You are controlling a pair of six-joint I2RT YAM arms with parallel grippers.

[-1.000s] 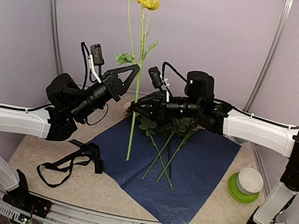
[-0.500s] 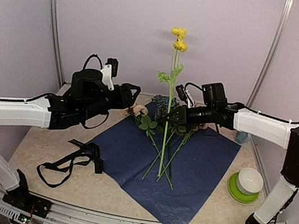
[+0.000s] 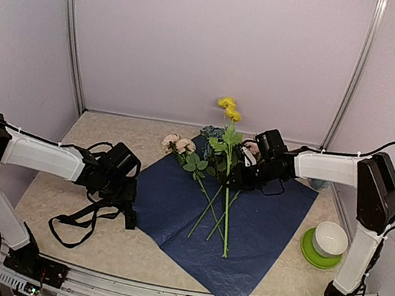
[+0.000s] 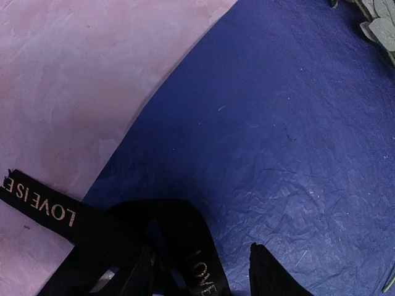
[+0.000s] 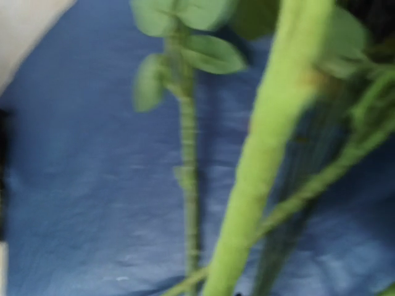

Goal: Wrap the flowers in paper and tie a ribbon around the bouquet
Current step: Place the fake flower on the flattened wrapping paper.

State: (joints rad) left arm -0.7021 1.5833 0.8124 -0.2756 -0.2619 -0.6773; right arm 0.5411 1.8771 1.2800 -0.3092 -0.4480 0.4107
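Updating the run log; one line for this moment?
left gripper open above ribbon; right gripper at flowers, grip unclear; paper spread flat

The paper (image 4: pixel 278 123) ahead of the left gripper (image 4: pixel 202 274) is thin, matt and dark blue, finely crinkled with small creases; the ribbon (image 4: pixel 179 225) just by its 2 fingertips is floppy black cloth with a faint sheen and pale printed lettering; the table (image 4: pixel 68 80) off to that hand's left is smooth, mottled beige, stone-like; close under the right gripper (image 3: pixel 244 176) the flowers (image 5: pixel 188 172) show ribbed, plastic-looking green stems and matt leaves, blurred; the bowl (image 3: pixel 331 237), well apart from that hand, is glossy white.
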